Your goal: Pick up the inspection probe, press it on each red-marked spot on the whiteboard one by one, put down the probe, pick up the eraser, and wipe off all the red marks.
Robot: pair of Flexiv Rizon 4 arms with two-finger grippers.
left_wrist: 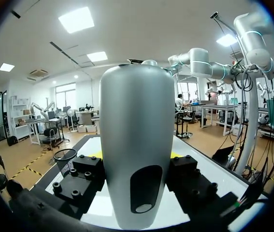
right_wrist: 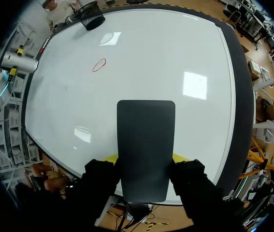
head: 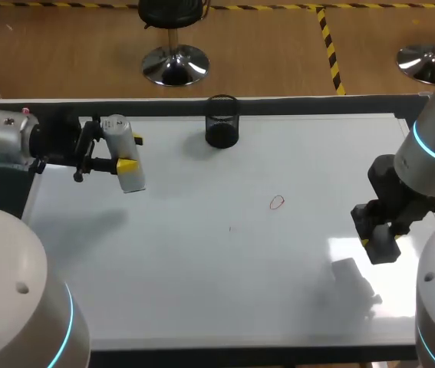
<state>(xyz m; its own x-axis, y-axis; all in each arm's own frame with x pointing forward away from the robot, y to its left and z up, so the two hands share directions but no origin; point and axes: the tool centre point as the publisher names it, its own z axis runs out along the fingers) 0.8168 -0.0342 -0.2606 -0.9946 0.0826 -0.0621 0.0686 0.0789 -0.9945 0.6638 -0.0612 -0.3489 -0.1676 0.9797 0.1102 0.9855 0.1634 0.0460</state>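
The probe (head: pixel 123 149) is at the upper left, pinched tight in the left gripper (head: pixel 131 152), up off the whiteboard (head: pixel 202 268). At the right, the right gripper (head: pixel 378 239) squeezes the eraser (right_wrist: pixel 145 145), likely ready to wipe the red mark (head: pixel 277 202) in the middle.

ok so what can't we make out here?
Eraser wiping face: right wrist view, turned away; head view, right arm covers it.
Speck near red mark: head view, too small to call ink.
Whiteboard ahead of probe: left wrist view, probe blocks it.
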